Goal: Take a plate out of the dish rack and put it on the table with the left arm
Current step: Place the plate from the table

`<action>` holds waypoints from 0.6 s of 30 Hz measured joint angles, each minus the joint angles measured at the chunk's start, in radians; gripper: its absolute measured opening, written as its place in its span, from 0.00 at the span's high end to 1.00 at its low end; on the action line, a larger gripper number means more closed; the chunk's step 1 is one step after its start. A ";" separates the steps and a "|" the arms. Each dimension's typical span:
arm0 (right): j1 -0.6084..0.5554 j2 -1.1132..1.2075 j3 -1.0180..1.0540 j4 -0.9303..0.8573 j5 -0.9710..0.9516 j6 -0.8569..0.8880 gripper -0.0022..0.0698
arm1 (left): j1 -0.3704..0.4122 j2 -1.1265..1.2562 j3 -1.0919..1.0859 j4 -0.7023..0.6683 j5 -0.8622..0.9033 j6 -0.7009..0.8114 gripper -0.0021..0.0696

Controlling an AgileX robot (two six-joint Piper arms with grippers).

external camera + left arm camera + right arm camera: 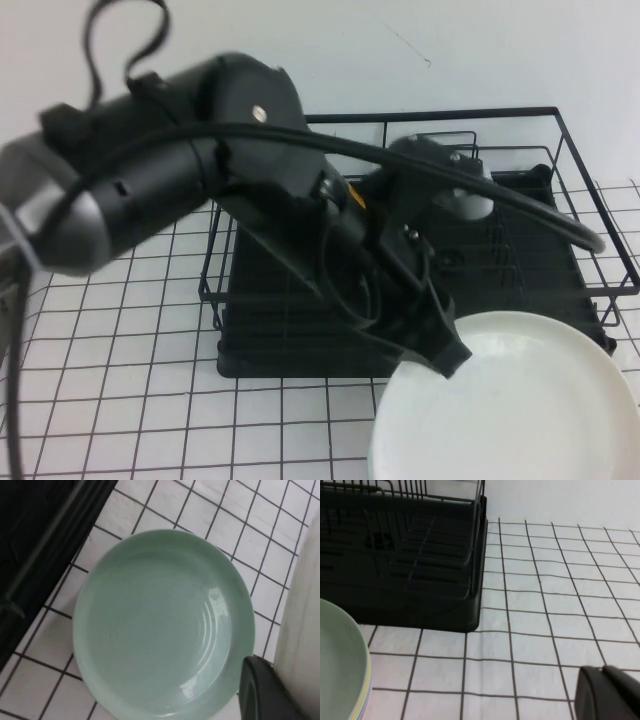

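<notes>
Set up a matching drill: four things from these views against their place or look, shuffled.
Things:
1. mint-green plate
2. dish rack
3. left pincer
4. right pincer

Place or look:
A. black wire with a black tray base
B. at the rim of the off-white plate
C. low over bare tiles of the table
D. lying flat on other plates beside the rack

Pairs: 1-D, 2-A, 3-B, 4-C

light: bright, even | arm: blurred; plate: glare
</notes>
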 joint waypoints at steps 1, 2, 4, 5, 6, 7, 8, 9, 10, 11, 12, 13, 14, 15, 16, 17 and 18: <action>0.000 0.000 0.000 0.000 0.000 0.000 0.97 | -0.005 0.012 0.005 -0.005 -0.005 -0.012 0.87; 0.000 0.000 0.000 0.000 0.000 0.000 0.97 | -0.007 0.025 0.007 -0.011 -0.012 -0.019 0.87; 0.000 0.000 0.000 0.000 0.000 0.000 0.97 | -0.007 0.056 0.011 -0.020 -0.022 -0.038 0.87; 0.000 0.000 0.000 0.000 0.000 0.000 0.97 | -0.007 0.072 0.011 -0.020 -0.031 -0.043 0.87; 0.000 0.000 0.000 0.000 0.000 0.000 0.97 | -0.007 0.088 0.011 -0.020 -0.045 -0.047 0.87; 0.000 0.000 0.000 0.000 0.000 0.000 0.97 | -0.007 0.103 0.011 -0.022 -0.055 -0.049 0.87; 0.000 0.000 0.000 0.000 0.000 0.000 0.97 | -0.007 0.117 0.011 -0.022 -0.066 -0.060 0.87; 0.000 0.000 0.000 0.000 0.000 0.000 0.97 | -0.007 0.128 0.012 -0.022 -0.073 -0.067 0.87; 0.000 0.000 0.000 0.000 0.000 0.000 0.97 | -0.007 0.141 0.012 -0.022 -0.079 -0.076 0.87; 0.000 0.000 0.000 0.000 0.000 0.000 0.97 | -0.007 0.153 0.012 -0.023 -0.080 -0.085 0.87; 0.000 0.000 0.000 0.000 0.000 0.000 0.97 | -0.007 0.166 0.013 -0.024 -0.080 -0.090 0.87; 0.000 0.000 0.000 0.000 0.000 0.000 0.97 | -0.007 0.176 0.013 -0.026 -0.080 -0.094 0.87; 0.000 0.000 0.000 0.000 0.000 0.000 0.97 | -0.007 0.188 0.013 -0.026 -0.080 -0.094 0.87; 0.000 0.000 0.000 0.000 0.000 0.000 0.97 | -0.007 0.199 0.013 -0.026 -0.080 -0.096 0.87; 0.000 0.000 0.000 0.000 0.000 0.000 0.97 | -0.007 0.210 0.013 -0.026 -0.080 -0.096 0.87; 0.000 0.000 0.000 0.000 0.000 0.000 0.97 | -0.007 0.220 0.013 -0.026 -0.080 -0.096 0.87; 0.000 0.000 0.000 0.000 0.000 0.000 0.97 | -0.007 0.228 0.013 -0.026 -0.080 -0.098 0.87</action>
